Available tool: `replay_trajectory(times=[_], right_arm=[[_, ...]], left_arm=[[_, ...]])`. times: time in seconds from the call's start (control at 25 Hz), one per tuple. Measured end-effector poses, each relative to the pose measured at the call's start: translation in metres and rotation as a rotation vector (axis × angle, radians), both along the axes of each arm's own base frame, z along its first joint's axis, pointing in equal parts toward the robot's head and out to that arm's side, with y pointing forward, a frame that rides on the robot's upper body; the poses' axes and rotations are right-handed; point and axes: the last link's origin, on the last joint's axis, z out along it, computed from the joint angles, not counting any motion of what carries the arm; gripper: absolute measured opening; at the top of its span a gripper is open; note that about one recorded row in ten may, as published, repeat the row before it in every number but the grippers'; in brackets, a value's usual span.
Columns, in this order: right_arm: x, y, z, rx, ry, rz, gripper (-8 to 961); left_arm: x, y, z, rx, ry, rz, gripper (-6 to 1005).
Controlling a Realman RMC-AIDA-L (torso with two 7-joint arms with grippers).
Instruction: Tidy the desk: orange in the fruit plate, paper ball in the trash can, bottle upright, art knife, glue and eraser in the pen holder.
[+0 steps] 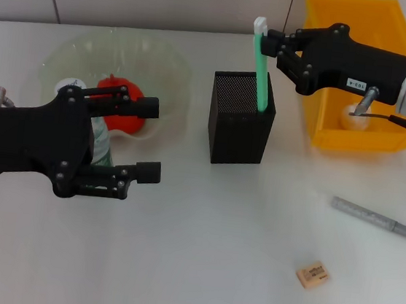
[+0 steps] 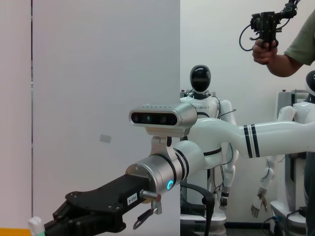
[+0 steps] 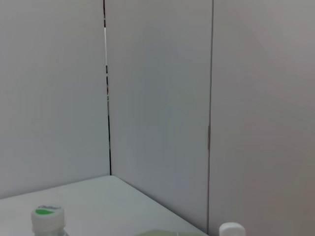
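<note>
My right gripper (image 1: 272,45) is shut on the top of the green glue stick (image 1: 260,74), whose lower end stands inside the black mesh pen holder (image 1: 240,131). The left wrist view shows this gripper (image 2: 51,225) too. The orange (image 1: 120,109) lies in the pale-green fruit plate (image 1: 165,67). The paper ball (image 1: 353,118) lies in the yellow trash can (image 1: 336,141). The bottle (image 1: 101,144) is mostly hidden by my open left gripper (image 1: 151,139); its cap shows in the right wrist view (image 3: 47,217). The grey art knife (image 1: 375,217) and the tan eraser (image 1: 313,274) lie on the desk (image 1: 206,255) at the front right.
The left wrist view shows my right arm (image 2: 236,140), a person holding a camera rig (image 2: 275,39) and humanoid robots (image 2: 204,103) behind. A white wall panel (image 3: 157,98) stands behind the desk.
</note>
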Motion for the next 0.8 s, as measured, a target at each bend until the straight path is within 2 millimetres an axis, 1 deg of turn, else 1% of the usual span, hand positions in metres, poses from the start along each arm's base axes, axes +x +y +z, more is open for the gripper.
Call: replay_trajectory(times=[0.32, 0.44, 0.8], right_arm=[[0.0066, 0.0034, -0.0047, -0.004, 0.005, -0.024, 131], [0.0082, 0.0051, -0.0028, 0.004, 0.011, -0.032, 133], [0.007, 0.0065, -0.0012, 0.005, 0.019, -0.032, 139]], left_arm=[[0.0001, 0.0, -0.0001, 0.001, 0.0, -0.001, 788], [0.0002, -0.0002, -0.0003, 0.001, -0.001, -0.001, 788], [-0.0002, -0.0005, -0.0005, 0.001, -0.001, 0.0, 789]])
